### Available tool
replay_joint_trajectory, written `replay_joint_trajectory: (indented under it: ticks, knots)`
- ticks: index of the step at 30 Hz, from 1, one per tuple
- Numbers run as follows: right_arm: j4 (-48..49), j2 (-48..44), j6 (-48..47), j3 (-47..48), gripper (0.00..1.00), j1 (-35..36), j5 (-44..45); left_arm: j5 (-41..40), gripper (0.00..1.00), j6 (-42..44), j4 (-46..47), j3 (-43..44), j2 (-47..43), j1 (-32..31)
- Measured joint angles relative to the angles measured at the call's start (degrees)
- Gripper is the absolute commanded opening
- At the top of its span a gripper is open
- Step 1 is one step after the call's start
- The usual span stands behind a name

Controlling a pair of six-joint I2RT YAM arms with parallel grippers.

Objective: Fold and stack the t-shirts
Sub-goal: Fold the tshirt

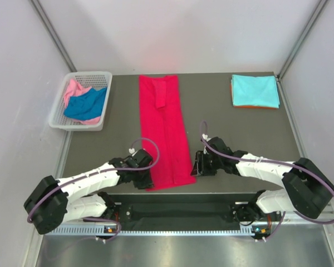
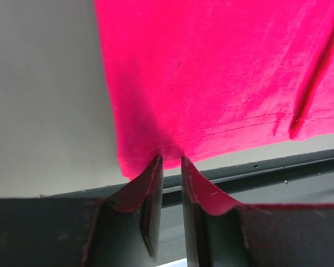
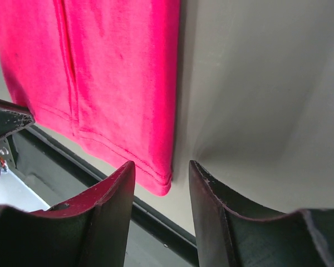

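Observation:
The crimson red t-shirt (image 1: pixel 164 128) lies folded into a long narrow strip down the middle of the table. My left gripper (image 1: pixel 146 177) is at the strip's near left corner. In the left wrist view its jaws (image 2: pixel 170 161) stand almost together, with the red hem (image 2: pixel 211 72) puckered between the tips. My right gripper (image 1: pixel 196 166) sits at the near right corner. Its jaws (image 3: pixel 160 165) are open and straddle the corner of the red cloth (image 3: pixel 117 72) without touching it. A folded turquoise t-shirt (image 1: pixel 255 90) lies at the back right on an orange t-shirt (image 1: pixel 250 106).
A white lattice basket (image 1: pixel 60 123) at the back left holds a royal blue t-shirt (image 1: pixel 86 104) and a pink t-shirt (image 1: pixel 73 89), both crumpled. The table's near edge runs just under both grippers. White walls close in on the table's sides and back.

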Motion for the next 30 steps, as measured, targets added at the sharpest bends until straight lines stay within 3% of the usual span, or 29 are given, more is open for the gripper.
replay_joint_trajectory:
  ticks: [10, 20, 30]
  knots:
    - [0.0, -1.0, 0.1, 0.0, 0.44, 0.0, 0.0, -2.4, 0.25, -1.0, -3.6, 4.3, -4.1, -0.2]
    - [0.0, -1.0, 0.0, 0.0, 0.44, 0.0, -0.2, -2.4, 0.25, -3.0, -3.1, 0.5, 0.3, -0.2]
    - [-0.1, -0.4, -0.1, 0.1, 0.44, 0.0, -0.5, -3.7, 0.35, -2.4, -8.2, 5.6, -1.0, -0.3]
